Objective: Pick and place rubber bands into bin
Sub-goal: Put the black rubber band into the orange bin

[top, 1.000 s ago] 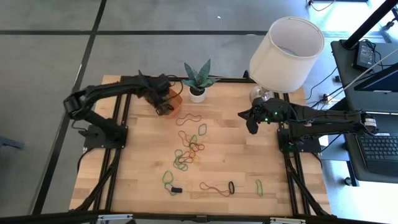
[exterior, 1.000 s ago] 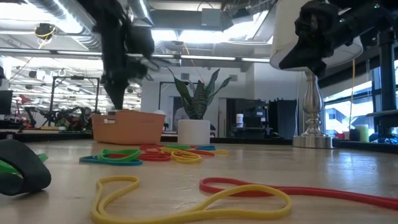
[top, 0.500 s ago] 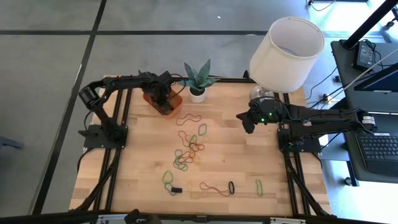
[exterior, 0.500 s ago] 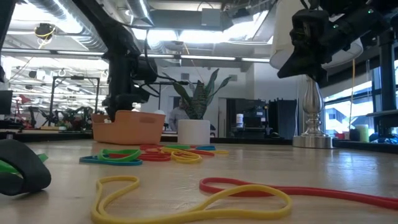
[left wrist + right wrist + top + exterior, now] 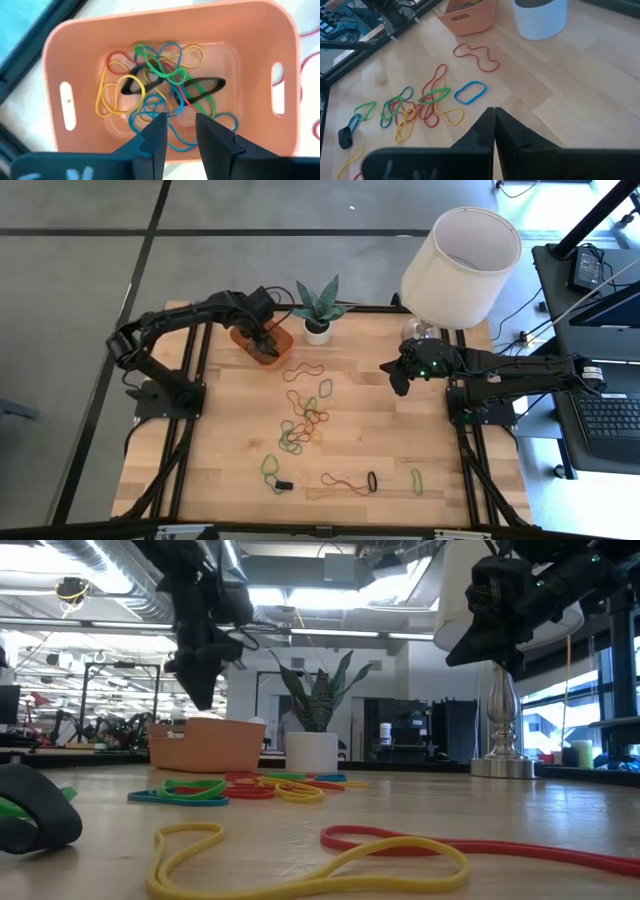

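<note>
Left pincer (image 5: 180,131) hangs just above the bin (image 5: 268,340), its two fingers parted by a narrow gap with nothing between them. Inside that orange bin (image 5: 170,35) lies a tangle of rubber bands (image 5: 165,95) in yellow, blue, green, red and black. Seen from above, the bin sits near the counter's (image 5: 230,450) far edge, at about eleven o'clock from the counter's middle, just beside a small plant in a white pot (image 5: 318,330). More rubber bands (image 5: 305,415) are scattered loose on the wood from the middle of the counter toward six o'clock; a red loop (image 5: 303,370) lies near the bin, a blue one (image 5: 470,91) a little farther out, and a green one (image 5: 416,480) sits near the front edge at about five o'clock. Right pincer (image 5: 398,383) hovers above the counter at about two o'clock, near the base of a lamp with a white shade (image 5: 460,255), its fingers (image 5: 485,131) pressed together and empty, well apart from the loose bands.
</note>
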`<state>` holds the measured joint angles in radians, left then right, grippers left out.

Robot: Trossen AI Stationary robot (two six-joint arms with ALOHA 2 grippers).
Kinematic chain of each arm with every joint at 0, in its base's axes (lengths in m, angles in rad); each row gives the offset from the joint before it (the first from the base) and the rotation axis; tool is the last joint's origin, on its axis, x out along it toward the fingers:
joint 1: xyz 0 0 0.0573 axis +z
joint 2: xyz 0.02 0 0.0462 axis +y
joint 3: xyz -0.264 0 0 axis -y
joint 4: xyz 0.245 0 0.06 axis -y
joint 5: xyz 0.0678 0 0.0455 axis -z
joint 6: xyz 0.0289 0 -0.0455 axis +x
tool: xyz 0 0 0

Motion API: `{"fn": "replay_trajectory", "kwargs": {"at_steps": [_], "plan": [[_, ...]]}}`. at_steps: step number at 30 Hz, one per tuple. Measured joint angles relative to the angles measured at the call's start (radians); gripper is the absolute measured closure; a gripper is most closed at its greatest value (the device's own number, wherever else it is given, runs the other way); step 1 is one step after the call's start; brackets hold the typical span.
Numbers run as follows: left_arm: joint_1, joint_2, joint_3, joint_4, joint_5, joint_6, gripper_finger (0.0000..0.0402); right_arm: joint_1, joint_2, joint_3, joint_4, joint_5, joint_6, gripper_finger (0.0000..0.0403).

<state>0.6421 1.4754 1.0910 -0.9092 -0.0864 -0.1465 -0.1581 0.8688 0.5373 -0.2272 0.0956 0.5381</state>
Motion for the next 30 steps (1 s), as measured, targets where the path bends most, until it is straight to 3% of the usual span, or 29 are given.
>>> {"fn": "replay_trajectory", "kwargs": {"at_steps": [3,7,14,22,27,30], "plan": [[-0.037,-0.001,0.0,-0.002,-0.042,-0.039,0.031,0.0,0.0,0.0,0.0,-0.002,-0.021,0.0389],[-0.115,-0.002,0.0,0.0,0.003,-0.179,0.0318,0.0,0.0,0.0,0.0,-0.003,-0.059,0.0389],[-0.402,-0.013,0.0,0.039,0.0,-0.321,0.0394,0.0,0.0,0.0,0.0,-0.003,-0.073,0.0389],[-0.716,-0.012,0.0,0.113,-0.09,-0.464,0.0399,0.0,0.0,0.0,0.0,-0.001,-0.075,0.0389],[-0.826,-0.012,-0.042,0.127,-0.119,-0.485,0.04,0.073,0.0,0.023,-0.003,-0.004,-0.075,0.0399],[-0.853,-0.012,-0.102,0.134,-0.122,-0.48,0.04,0.16,0.019,0.068,-0.032,0.09,-0.068,0.04]]}}
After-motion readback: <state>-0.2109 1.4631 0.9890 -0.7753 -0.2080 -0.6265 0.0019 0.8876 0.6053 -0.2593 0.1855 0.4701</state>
